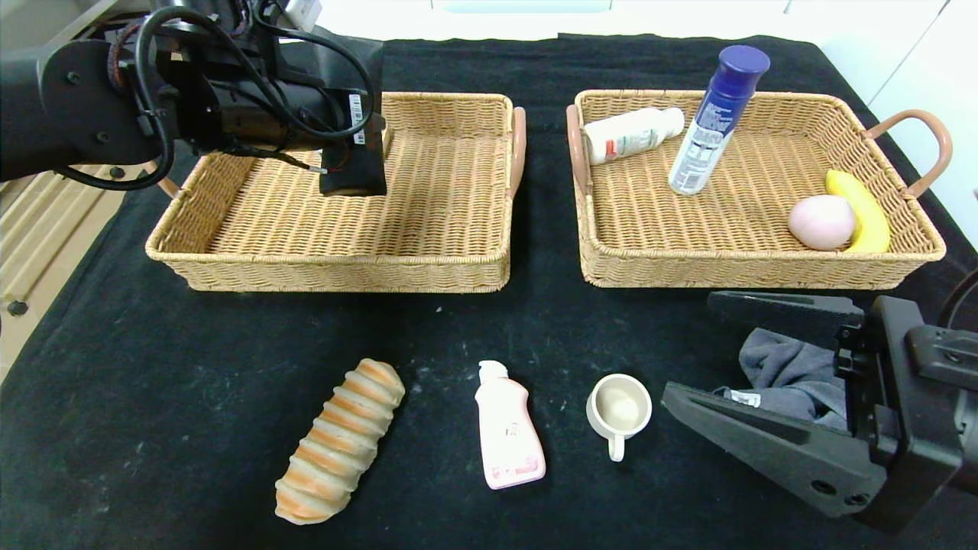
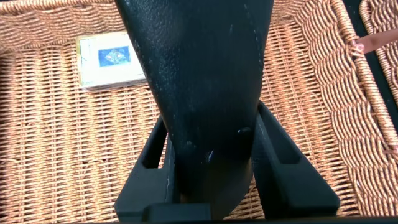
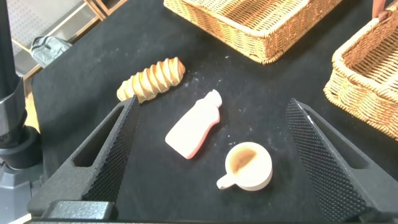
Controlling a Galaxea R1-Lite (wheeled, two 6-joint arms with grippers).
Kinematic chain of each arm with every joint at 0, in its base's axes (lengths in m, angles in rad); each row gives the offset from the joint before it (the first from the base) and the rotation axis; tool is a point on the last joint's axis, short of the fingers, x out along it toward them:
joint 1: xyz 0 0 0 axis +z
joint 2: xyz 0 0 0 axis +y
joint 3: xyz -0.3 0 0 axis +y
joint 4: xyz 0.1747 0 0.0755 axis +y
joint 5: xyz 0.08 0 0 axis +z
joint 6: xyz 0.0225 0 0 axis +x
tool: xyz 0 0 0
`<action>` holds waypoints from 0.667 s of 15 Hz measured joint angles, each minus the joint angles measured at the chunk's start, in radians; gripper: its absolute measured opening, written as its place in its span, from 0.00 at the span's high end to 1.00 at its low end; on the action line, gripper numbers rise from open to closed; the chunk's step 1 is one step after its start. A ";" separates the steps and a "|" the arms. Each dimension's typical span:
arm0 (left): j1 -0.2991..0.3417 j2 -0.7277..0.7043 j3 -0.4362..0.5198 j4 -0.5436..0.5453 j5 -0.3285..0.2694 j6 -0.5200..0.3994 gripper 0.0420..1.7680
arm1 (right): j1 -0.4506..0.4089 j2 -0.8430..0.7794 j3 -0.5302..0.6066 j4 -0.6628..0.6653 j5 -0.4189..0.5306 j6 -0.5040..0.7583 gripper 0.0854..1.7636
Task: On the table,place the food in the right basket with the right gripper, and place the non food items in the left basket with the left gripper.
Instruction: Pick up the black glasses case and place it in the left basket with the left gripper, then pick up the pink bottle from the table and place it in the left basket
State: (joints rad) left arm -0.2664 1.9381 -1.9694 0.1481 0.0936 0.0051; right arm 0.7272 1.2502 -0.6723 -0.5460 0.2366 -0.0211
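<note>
banana (image 1: 859,210) and peach (image 1: 821,221) are sitting in the right basket (image 1: 752,263); bread (image 1: 340,443), pink bottle (image 1: 508,428), cup (image 1: 619,409) are waiting on the table. right gripper (image 1: 718,359) is gaping, left gripper (image 1: 353,174) is unreadable.

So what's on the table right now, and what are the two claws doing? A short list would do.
left basket: small card box; left gripper above it, open or closed unreadable
right basket: white bottle, blue-capped spray can, pink egg, banana
on the cloth: bread loaf, pink bottle, cup, grey cloth
right gripper: open, raised, beside the cup
</note>
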 joint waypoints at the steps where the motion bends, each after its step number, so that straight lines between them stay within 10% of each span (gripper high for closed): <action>1: 0.001 0.003 0.000 0.000 0.000 -0.001 0.56 | 0.001 -0.001 0.002 0.000 0.000 -0.008 0.03; 10: -0.009 -0.002 0.013 0.010 0.014 -0.005 0.20 | 0.001 -0.004 0.005 0.000 0.001 -0.012 0.03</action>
State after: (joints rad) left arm -0.2751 1.9364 -1.9566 0.1583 0.1072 0.0000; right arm 0.7279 1.2460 -0.6672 -0.5455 0.2374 -0.0332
